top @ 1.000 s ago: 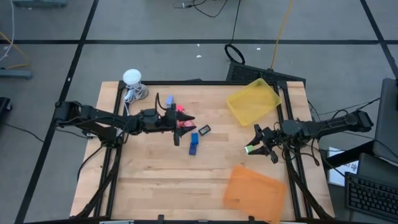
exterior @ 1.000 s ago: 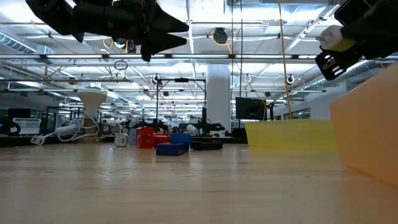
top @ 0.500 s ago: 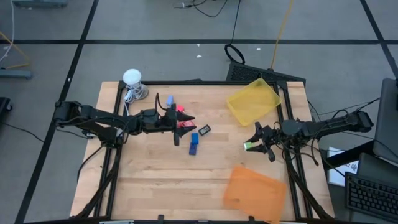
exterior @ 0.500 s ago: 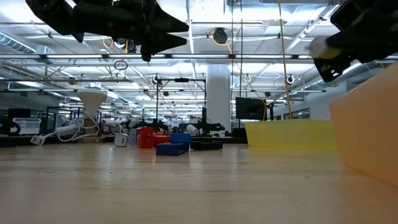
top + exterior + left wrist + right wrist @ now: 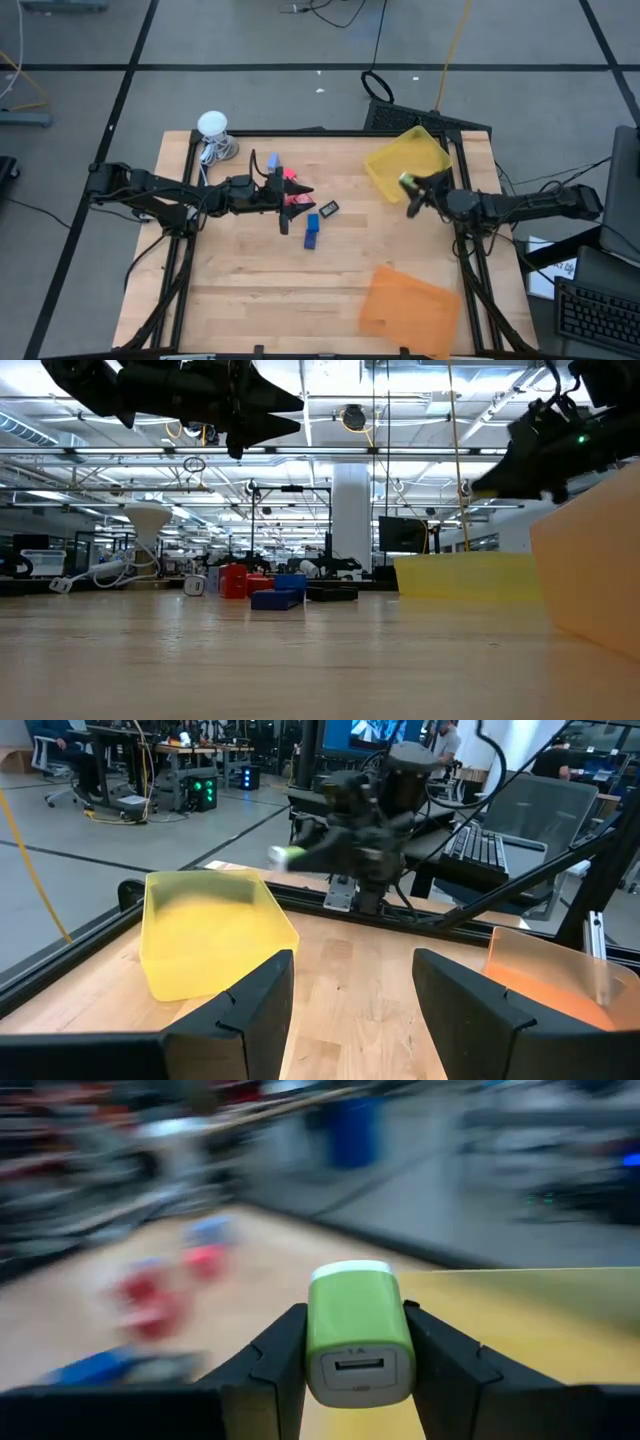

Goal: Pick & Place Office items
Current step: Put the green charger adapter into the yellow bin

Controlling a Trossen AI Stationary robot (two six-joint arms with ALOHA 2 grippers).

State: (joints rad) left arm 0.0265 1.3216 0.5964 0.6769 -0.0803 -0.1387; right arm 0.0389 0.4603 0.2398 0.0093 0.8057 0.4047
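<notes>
Green-and-white charger block sits clamped between the right gripper fingers, carried above the yellow tray's near rim, presumably for dropping in, while the left gripper hovers parted and empty over the remaining office items

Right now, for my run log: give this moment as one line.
right gripper: shut on green charger, at yellow tray | left gripper: open, above office items

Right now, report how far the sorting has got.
Done: nothing visibly sits in the yellow tray or orange tray. In hand: the right pincer holds a green-and-white charger at the yellow tray's edge. Left: the small pieces under the left pincer.
</notes>
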